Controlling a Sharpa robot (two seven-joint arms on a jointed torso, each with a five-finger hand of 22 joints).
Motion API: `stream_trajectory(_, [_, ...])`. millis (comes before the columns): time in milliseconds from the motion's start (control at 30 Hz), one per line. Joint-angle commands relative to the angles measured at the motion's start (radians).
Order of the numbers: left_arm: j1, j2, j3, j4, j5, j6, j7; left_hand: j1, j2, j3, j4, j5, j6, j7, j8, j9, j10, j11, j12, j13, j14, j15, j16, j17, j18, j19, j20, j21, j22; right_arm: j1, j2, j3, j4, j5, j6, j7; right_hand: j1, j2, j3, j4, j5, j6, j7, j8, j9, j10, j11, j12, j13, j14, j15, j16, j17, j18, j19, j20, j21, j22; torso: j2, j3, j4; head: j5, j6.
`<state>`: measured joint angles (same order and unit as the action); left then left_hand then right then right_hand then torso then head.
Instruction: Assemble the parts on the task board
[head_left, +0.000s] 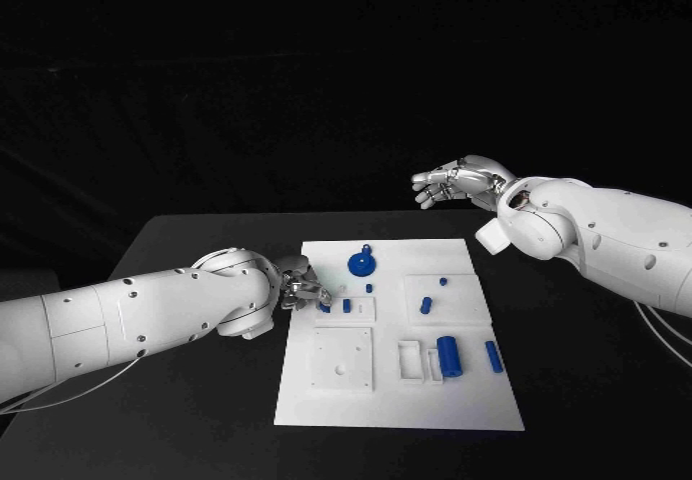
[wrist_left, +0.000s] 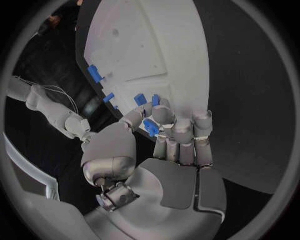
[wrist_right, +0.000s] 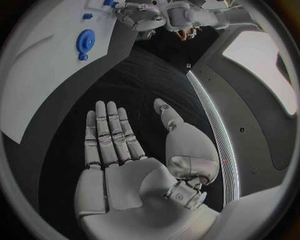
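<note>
Pinching a blue part (wrist_left: 150, 127), left hand (head_left: 299, 288); right hand (head_left: 459, 181) raised, spread.

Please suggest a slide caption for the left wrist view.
Left hand pinches a small blue part at the edge of the white task board.

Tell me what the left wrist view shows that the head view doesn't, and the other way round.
Left wrist view alone: the left hand seen from its palm side, its fingertips pinching a small blue part at the task board's edge. Head view alone: the whole board with the blue gear and two blue cylinders near its right side, and the right hand raised, holding nothing. Both show the left hand at the board's left edge.
</note>
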<state>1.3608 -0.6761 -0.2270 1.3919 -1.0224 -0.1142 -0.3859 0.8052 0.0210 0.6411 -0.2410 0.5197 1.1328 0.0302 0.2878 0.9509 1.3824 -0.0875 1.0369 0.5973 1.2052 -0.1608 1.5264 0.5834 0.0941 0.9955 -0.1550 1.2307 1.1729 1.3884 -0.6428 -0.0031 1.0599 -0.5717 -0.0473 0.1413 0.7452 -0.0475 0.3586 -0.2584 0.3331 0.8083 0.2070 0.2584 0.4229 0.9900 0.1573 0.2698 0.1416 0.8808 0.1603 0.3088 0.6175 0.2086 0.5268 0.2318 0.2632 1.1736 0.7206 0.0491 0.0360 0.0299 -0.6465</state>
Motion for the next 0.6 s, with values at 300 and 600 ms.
stream_trajectory(300, [-0.013,0.012,-0.009,-0.001,0.001,0.074,-0.015,0.002,0.003,0.018,-0.023,-0.016,0.155,-0.069,0.083,0.011,0.026,-0.059,0.007,-0.001,0.064,-0.080,0.001,0.002,0.020,0.007,-0.117,0.002,0.001,-0.002,0.000,0.000,0.001,0.000,0.004,0.009,-0.005,0.005,0.001,0.005,0.004,-0.007,0.000,0.005,-0.002,0.009,0.000,-0.005,-0.002,-0.008,0.002,-0.005,0.002,0.002,-0.006,0.001,-0.005,0.001,0.000,-0.0011,0.0005,-0.001,-0.001])
stream_trajectory(600, [-0.013,0.020,-0.009,-0.005,0.011,0.084,-0.010,-0.007,0.001,0.014,-0.016,-0.019,0.156,-0.069,0.084,0.012,0.025,-0.058,0.010,-0.002,0.065,-0.079,0.001,0.003,0.019,0.007,-0.116,0.001,0.001,-0.006,0.003,0.000,-0.001,0.000,0.006,0.009,-0.005,0.005,0.001,0.005,0.004,-0.008,0.000,0.005,-0.002,0.009,0.000,-0.005,-0.003,-0.008,0.002,-0.005,0.002,0.002,-0.006,0.002,-0.005,0.001,0.000,0.0001,0.0004,0.001,-0.001])
